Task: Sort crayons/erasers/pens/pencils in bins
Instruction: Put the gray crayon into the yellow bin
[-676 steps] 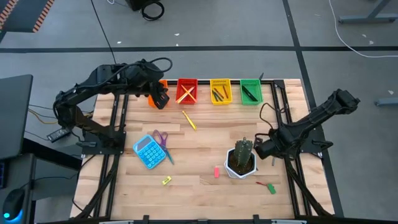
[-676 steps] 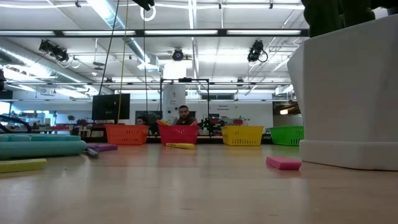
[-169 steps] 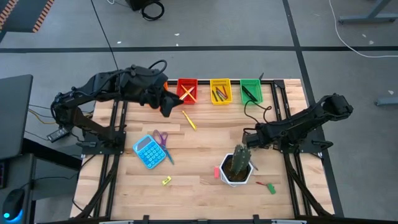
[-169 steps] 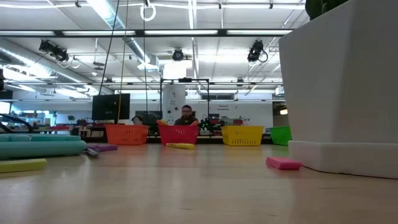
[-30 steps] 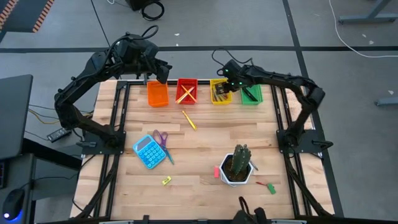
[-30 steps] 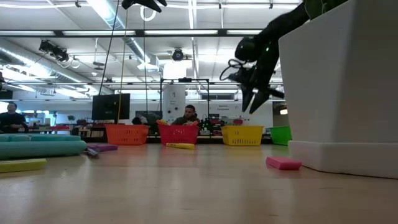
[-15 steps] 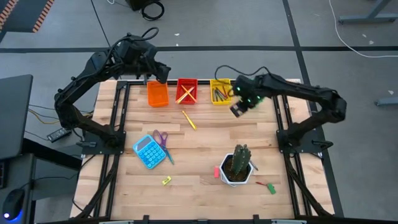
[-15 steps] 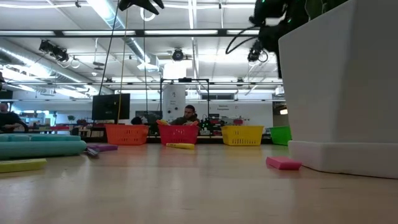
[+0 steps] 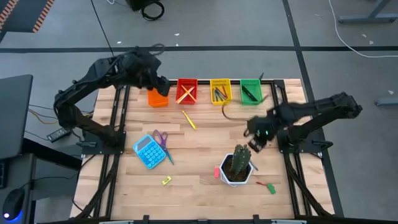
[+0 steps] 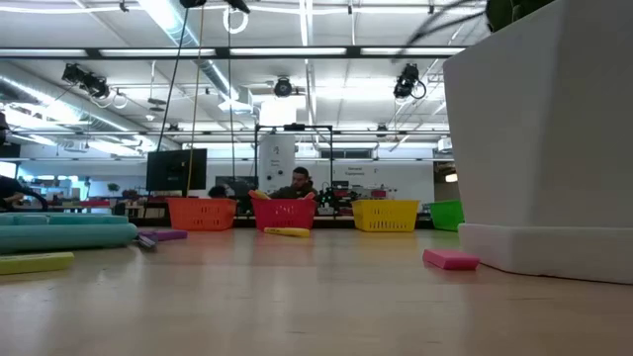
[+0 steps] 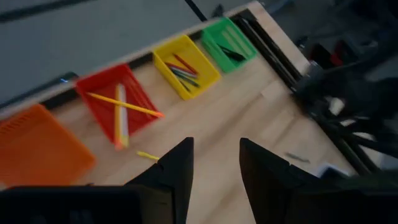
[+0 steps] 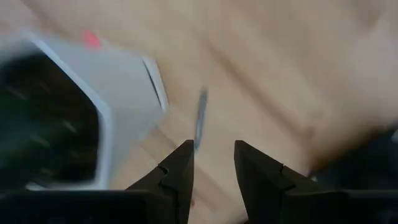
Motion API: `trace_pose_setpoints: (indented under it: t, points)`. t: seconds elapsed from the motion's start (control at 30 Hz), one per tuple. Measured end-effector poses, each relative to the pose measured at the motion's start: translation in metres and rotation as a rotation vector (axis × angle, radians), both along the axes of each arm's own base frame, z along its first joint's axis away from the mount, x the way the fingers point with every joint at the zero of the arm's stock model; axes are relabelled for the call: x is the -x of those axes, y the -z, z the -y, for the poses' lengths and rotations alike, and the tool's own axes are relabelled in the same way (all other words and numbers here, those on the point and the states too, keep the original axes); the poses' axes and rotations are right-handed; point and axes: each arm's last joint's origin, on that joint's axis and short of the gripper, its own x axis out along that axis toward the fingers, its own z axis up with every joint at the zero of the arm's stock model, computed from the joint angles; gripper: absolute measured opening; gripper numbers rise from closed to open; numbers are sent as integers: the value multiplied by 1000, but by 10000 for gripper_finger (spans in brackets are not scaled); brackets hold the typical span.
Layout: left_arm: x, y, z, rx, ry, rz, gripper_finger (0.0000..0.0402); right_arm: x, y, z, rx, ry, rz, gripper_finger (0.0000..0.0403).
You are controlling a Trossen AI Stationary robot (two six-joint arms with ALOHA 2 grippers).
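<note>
Before me on the pale wooden worktop (image 9: 205,140) stands a white pot with a green cactus (image 9: 239,165). Well to its left lies a blue calculator (image 9: 147,151), purple-handled scissors (image 9: 161,140) touching that calculator's right edge.

Evenly and brightly lit from overhead; soft, faint shadows under the arms on the table (image 9: 199,134). Long ceiling strip lights (image 10: 297,51) glaring white in the low view, with the near tabletop out of focus and the white pot (image 10: 539,148) looming large and soft at the edge. Left wrist view slightly smeared, dimmer toward the far corner. Right wrist view heavily motion-blurred, the pot rim (image 12: 106,106) and wood grain streaked.
</note>
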Motion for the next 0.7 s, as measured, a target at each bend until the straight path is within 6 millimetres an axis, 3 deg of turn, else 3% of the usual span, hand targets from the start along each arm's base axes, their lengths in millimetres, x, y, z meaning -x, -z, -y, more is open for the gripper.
trace_pose_setpoints:
  t: [0.23, 0.37, 0.5, 0.7]
  points:
    - [-12, 1, 35, 24, 65, 15, 128, 9, 60, -45, -105, 102, 7, 121]
    - [-14, 0, 45, 30, 55, 23, 130, 11, 88, -58, -75, 184, -11, 121]
    - [-14, 0, 49, 48, 52, 33, 126, 14, 106, -62, 3, 236, -68, 121]
    - [-15, -1, 49, 69, 34, 55, 125, 3, 116, -72, 23, 261, -6, 121]
